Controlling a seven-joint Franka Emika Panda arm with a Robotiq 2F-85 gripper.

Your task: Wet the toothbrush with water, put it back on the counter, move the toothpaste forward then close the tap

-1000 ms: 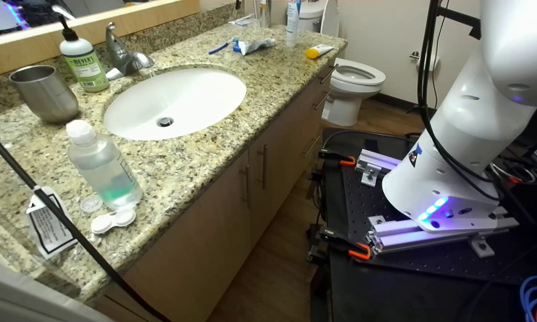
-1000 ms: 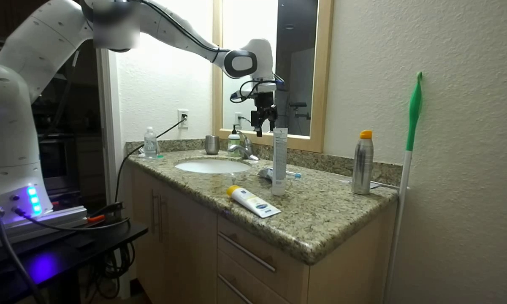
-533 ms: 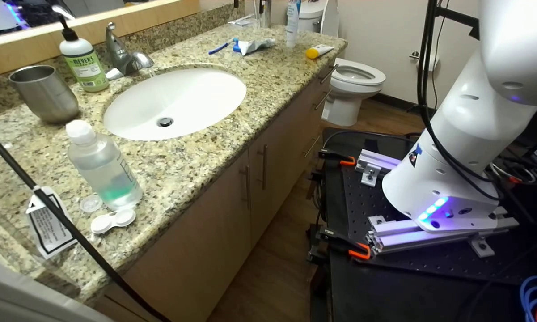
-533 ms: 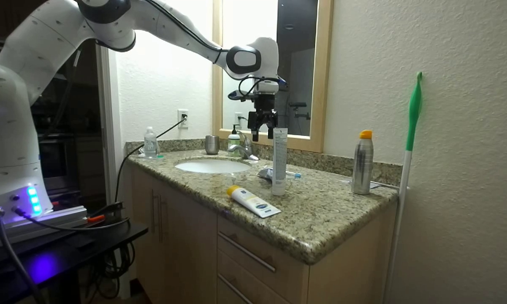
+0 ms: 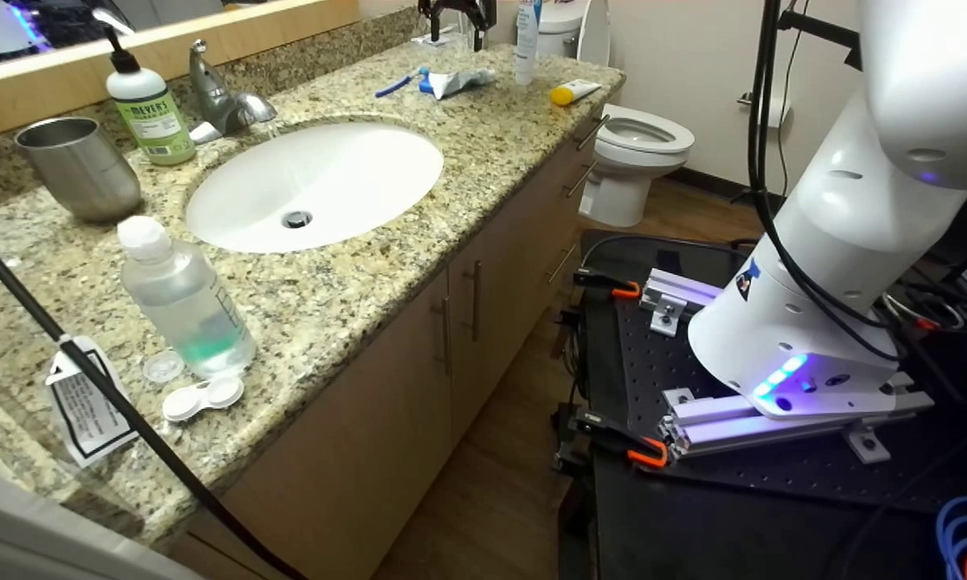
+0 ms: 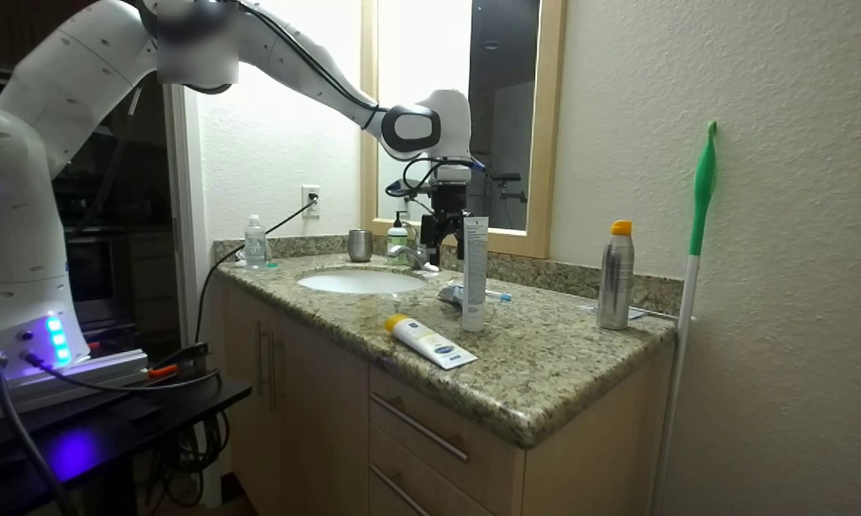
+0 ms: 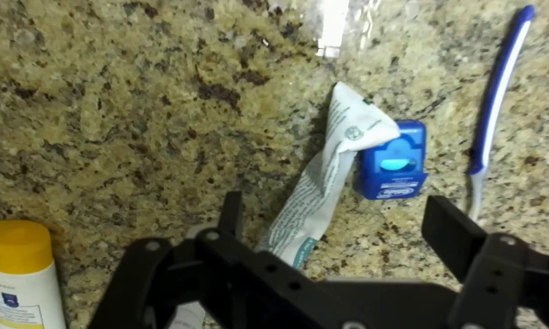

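Observation:
My gripper [image 7: 340, 221] is open and empty above the counter [image 5: 370, 290]; it also shows in both exterior views [image 5: 456, 39] [image 6: 447, 252]. The toothpaste [image 7: 315, 192], a crumpled white tube, lies below between the fingers, its lower end hidden by the gripper; it lies beyond the basin in an exterior view [image 5: 463, 81]. The toothbrush [image 7: 498, 96], with a blue handle, lies on the counter to the right; its head is hidden behind the right finger. It also shows in an exterior view [image 5: 394, 86]. The tap [image 5: 225, 105] has a thin water stream at its spout.
A blue floss box [image 7: 393, 178] touches the toothpaste. A tall white tube [image 6: 475, 279] stands close to the gripper. A yellow-capped tube [image 6: 430, 342] lies near the front edge. A spray can [image 6: 614, 279], soap bottle [image 5: 154, 121], metal cup [image 5: 80, 173] and basin [image 5: 330, 185] are around.
My gripper has turned a little and come down toward the counter, into an exterior view at the top. The toothpaste, toothbrush and tap have not moved.

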